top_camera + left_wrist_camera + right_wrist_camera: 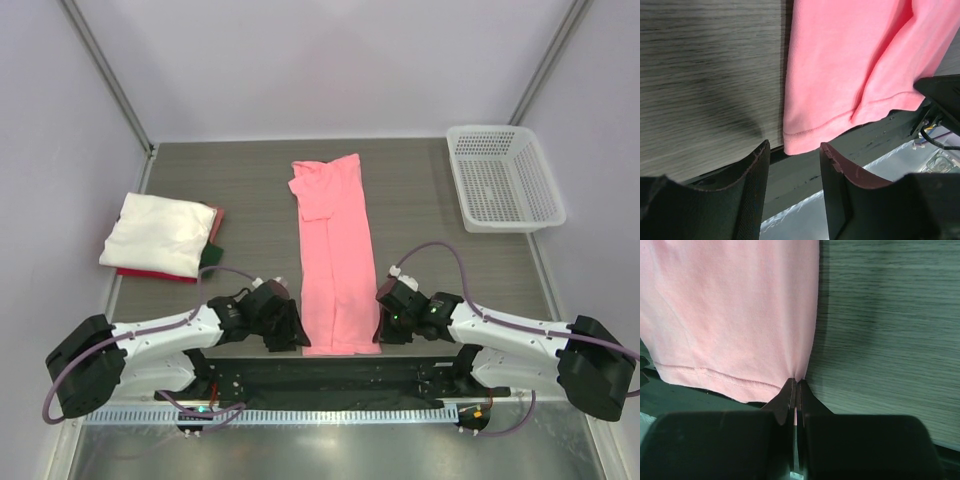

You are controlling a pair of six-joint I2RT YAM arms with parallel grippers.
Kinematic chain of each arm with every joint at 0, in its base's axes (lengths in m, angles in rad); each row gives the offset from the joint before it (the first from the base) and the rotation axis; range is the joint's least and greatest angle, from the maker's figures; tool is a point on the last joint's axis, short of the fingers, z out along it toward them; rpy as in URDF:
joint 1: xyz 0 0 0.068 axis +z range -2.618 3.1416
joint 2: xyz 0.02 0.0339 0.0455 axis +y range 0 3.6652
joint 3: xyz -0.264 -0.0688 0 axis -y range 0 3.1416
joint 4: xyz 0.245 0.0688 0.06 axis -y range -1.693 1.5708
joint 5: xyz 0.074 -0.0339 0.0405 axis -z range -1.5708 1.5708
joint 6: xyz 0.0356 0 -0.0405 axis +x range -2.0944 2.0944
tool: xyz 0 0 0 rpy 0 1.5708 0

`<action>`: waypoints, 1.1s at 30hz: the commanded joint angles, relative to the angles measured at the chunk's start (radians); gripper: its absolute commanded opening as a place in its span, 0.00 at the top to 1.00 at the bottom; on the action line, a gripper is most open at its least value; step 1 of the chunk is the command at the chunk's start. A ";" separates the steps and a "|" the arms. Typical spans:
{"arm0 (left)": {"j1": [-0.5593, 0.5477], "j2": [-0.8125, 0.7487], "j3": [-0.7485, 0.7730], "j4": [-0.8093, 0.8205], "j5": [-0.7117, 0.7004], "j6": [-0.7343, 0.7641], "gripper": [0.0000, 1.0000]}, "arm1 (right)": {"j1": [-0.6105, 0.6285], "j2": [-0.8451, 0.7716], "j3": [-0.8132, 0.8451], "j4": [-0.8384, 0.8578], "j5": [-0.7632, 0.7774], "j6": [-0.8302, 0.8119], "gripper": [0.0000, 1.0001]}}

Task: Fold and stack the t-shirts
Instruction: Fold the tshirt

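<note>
A salmon-pink t-shirt point(335, 250) lies in the middle of the table as a long narrow strip, collar end far and hem near. My right gripper point(385, 325) is shut on the hem's near right corner; in the right wrist view the cloth point(730, 305) puckers into the closed tips point(796, 381). My left gripper point(290, 330) stands open at the hem's near left corner. In the left wrist view that corner point(850, 65) lies just beyond the tips point(794, 145), with nothing between the fingers. A folded white t-shirt point(155, 235) rests on a folded red one point(150, 273) at the left.
A white mesh basket point(503, 129) stands at the back right of the wood-grain table point(220, 180). A black strip and a metal rail run along the table's near edge, under both grippers. White walls close in the back and sides.
</note>
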 commanded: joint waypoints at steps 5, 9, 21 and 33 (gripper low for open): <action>-0.027 0.060 0.018 0.064 -0.032 -0.020 0.55 | 0.011 -0.013 -0.001 0.019 0.008 0.015 0.99; -0.039 0.092 0.020 0.082 -0.035 -0.027 0.59 | 0.012 -0.021 -0.001 0.019 0.007 0.018 0.99; -0.033 0.066 0.035 0.190 0.034 -0.059 1.00 | 0.005 -0.026 0.120 -0.058 0.085 -0.051 0.99; 0.345 0.115 0.236 0.150 0.229 0.145 1.00 | -0.237 0.183 0.434 -0.031 0.125 -0.308 0.99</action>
